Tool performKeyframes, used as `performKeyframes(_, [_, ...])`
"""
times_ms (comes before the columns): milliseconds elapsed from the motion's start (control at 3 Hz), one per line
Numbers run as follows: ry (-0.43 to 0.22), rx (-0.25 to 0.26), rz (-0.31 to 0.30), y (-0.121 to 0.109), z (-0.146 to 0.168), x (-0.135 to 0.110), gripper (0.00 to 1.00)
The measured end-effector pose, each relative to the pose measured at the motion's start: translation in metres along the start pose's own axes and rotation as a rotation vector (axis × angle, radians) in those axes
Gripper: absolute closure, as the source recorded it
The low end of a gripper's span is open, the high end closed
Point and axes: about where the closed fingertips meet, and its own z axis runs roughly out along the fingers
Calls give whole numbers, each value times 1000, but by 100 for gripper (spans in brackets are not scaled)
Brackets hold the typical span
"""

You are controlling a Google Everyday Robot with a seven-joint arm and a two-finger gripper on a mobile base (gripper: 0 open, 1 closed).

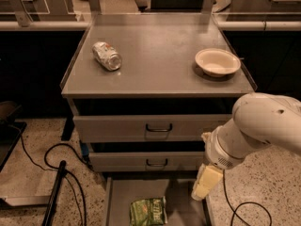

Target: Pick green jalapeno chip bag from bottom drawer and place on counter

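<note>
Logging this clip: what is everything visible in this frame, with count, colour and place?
green jalapeno chip bag: one, green, on the floor of the open bottom drawer
bottom drawer: one, grey, lowest in the cabinet
counter: one, grey, cabinet top
crushed can: one, silver, counter's left part
bowl: one, cream, counter's right part
upper drawers: two, grey, black handles, above the bottom drawer
cables: black, floor left of the cabinet
arm: one, white, right of the cabinet
end effector: one, pale yellow, over the bottom drawer's right side, apart from the bag
</note>
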Motion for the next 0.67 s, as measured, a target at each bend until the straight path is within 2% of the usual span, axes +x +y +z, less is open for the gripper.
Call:
performKeyframes(333, [-82, -40, 7, 12, 43, 9, 0])
performKeyframes(667, [-182, -62, -14, 10, 105, 20, 0])
